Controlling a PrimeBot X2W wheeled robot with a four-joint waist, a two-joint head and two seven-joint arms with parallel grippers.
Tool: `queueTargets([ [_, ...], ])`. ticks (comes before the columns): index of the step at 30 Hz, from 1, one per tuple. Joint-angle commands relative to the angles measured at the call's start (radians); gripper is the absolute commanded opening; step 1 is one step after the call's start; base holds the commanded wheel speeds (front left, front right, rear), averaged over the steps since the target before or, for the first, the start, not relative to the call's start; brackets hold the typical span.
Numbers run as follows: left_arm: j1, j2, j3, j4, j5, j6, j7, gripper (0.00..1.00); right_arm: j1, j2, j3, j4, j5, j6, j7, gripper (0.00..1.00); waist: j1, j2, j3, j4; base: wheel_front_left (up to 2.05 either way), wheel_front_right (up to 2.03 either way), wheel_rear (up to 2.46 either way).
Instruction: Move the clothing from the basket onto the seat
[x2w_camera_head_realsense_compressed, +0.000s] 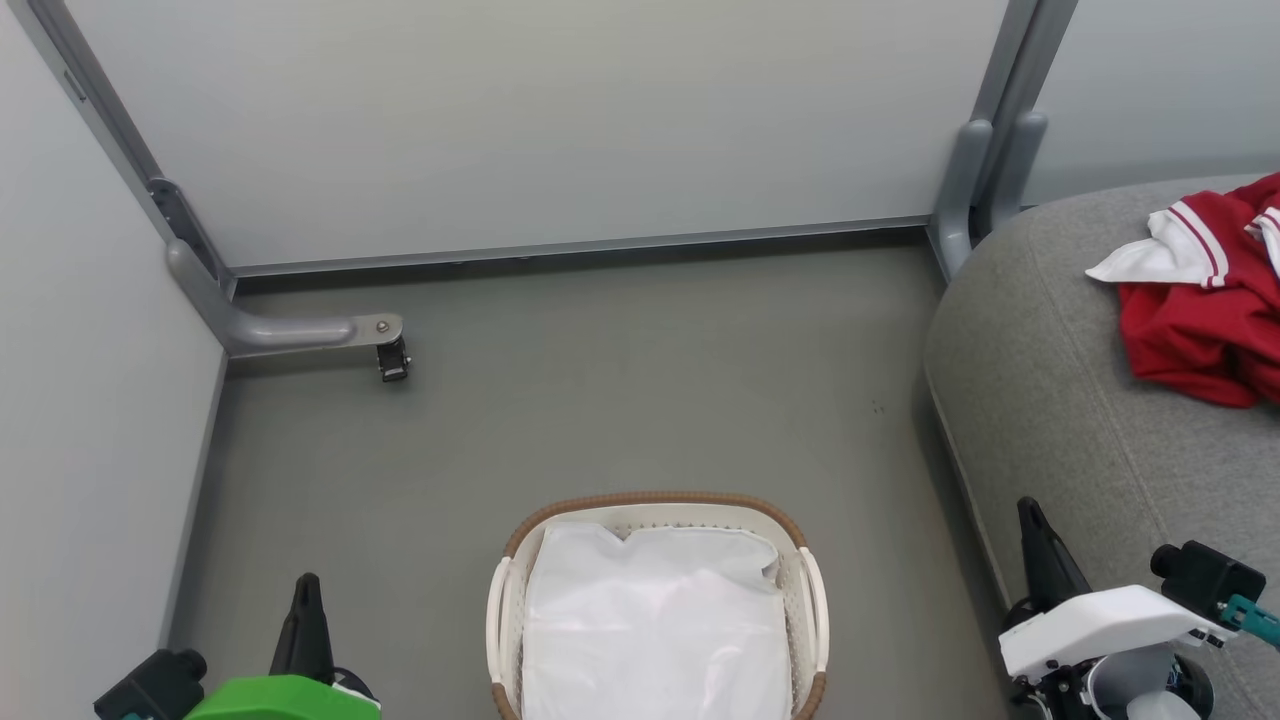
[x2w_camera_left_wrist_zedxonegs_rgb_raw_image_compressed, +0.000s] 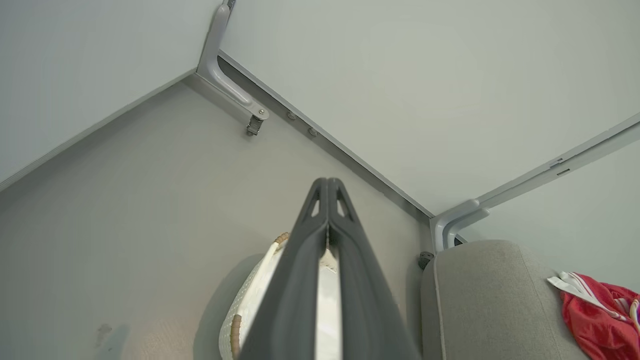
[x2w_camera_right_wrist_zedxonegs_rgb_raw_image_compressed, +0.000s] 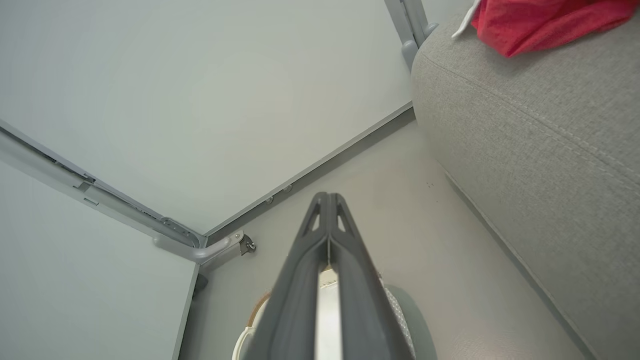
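Note:
The red clothing (x2w_camera_head_realsense_compressed: 1205, 300) with white panels and striped trim lies crumpled on the grey seat (x2w_camera_head_realsense_compressed: 1060, 400) at the right; it also shows as clothing (x2w_camera_left_wrist_zedxonegs_rgb_raw_image_compressed: 597, 320) and clothing (x2w_camera_right_wrist_zedxonegs_rgb_raw_image_compressed: 540, 20) in the wrist views. The basket (x2w_camera_head_realsense_compressed: 655, 520) stands on the floor at the bottom centre, holding just its white liner (x2w_camera_head_realsense_compressed: 655, 620). My left gripper (x2w_camera_head_realsense_compressed: 308, 582) is shut and empty at the lower left, left of the basket. My right gripper (x2w_camera_head_realsense_compressed: 1028, 508) is shut and empty at the lower right, beside the seat's front edge. Both wrist views show fingers pressed together: left gripper (x2w_camera_left_wrist_zedxonegs_rgb_raw_image_compressed: 327, 181), right gripper (x2w_camera_right_wrist_zedxonegs_rgb_raw_image_compressed: 327, 196).
Pale partition walls (x2w_camera_head_realsense_compressed: 540, 120) close off the back and left. A grey bracket with a caster (x2w_camera_head_realsense_compressed: 392, 358) juts out at the back left, and another post (x2w_camera_head_realsense_compressed: 965, 190) stands at the seat's far corner. Grey floor (x2w_camera_head_realsense_compressed: 600, 400) lies between the basket and the walls.

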Motion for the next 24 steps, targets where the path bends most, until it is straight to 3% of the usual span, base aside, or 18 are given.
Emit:
queueTargets([
  [1,-0.034,0.001,0.012,-0.014,-0.031,-0.009,0.008,0.00,-0.023,-0.005,-0.007,-0.018,0.038,0.000,0.009,0.00,0.0000,0.0000,0.000,-0.001,0.00,0.00,0.00],
  [24,-0.077,-0.003,0.054,-0.020,-0.287,-0.032,0.085,0.00,-0.036,-0.007,-0.034,-0.032,0.329,-0.001,0.086,0.00,0.0000,0.0000,-0.003,-0.009,0.00,0.00,0.00],
])
